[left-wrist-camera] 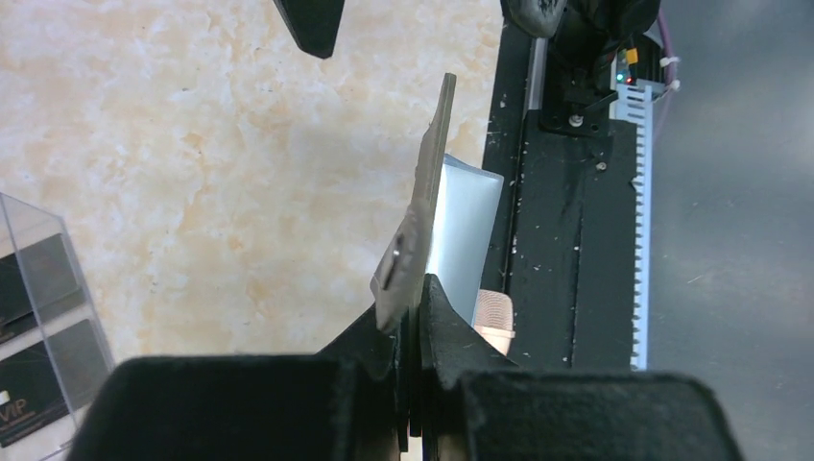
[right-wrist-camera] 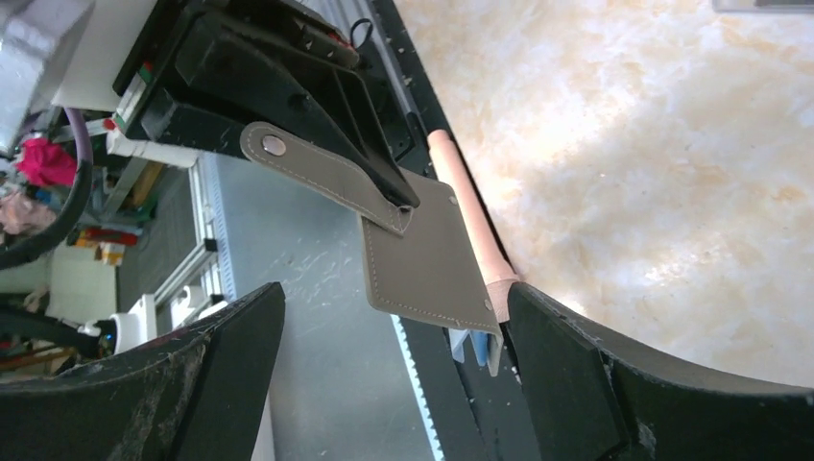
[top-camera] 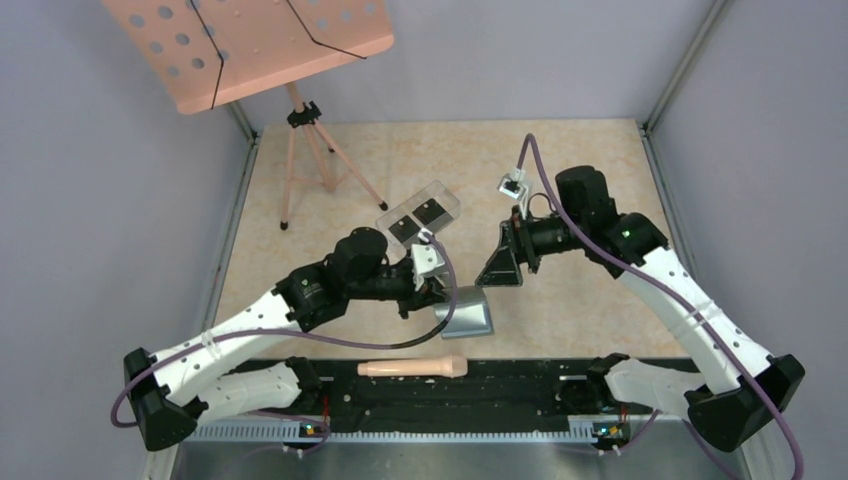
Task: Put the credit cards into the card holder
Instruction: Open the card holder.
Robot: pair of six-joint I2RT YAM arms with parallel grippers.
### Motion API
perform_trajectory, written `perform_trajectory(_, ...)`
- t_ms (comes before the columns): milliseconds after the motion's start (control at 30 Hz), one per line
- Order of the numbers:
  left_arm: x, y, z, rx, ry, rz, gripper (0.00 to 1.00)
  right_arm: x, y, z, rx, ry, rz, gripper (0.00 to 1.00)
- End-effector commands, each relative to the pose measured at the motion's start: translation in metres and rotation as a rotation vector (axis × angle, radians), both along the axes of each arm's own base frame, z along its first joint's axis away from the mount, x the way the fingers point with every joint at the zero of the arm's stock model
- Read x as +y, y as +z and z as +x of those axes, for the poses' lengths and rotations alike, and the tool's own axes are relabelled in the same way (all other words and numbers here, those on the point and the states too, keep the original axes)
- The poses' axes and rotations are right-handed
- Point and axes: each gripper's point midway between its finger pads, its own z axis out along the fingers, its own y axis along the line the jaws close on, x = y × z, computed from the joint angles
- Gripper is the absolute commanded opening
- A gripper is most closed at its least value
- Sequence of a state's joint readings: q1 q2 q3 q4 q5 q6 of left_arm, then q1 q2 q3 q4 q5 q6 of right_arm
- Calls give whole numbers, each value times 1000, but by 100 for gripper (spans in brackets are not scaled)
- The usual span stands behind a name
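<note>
Left gripper (left-wrist-camera: 415, 298) clenched the card holder (left-wrist-camera: 430, 182) by its edge next to the snap tab (left-wrist-camera: 395, 259), holding it on end and raised off the table (top-camera: 560, 180), apparently so its slotted inside could be reached from the side; right gripper (right-wrist-camera: 394, 288) stood spread wide and empty, the gray flap hanging just ahead of its fingers without visible contact, seemingly poised to help fold it open; credit cards (top-camera: 432, 212) lay side by side in a clear box (top-camera: 447, 197) just beyond the left gripper's wrist, neither yet picked up; a pale peg (top-camera: 412, 368) lay below the left gripper, apart from it.
</note>
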State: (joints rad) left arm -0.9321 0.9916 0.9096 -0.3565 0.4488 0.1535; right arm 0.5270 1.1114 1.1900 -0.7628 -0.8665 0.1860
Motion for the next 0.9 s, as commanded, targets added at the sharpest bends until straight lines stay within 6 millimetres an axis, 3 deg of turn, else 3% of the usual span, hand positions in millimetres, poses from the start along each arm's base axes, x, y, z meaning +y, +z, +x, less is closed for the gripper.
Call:
perform_trajectory(0, -6, 30, -7, 40, 18, -126, 0, 9, 10, -8, -6, 75, 103, 86)
perform_trajectory(267, -10, 39, -4, 88, 55, -154, 0, 25, 3, -20, 34, 132, 141, 81)
perform_trajectory(633, -14, 49, 1, 90, 70, -168, 0, 34, -22, -15, 44, 98, 82, 48)
perform_trajectory(867, -14, 57, 2, 85, 80, -195, 0, 34, -29, -11, 37, 84, 65, 38)
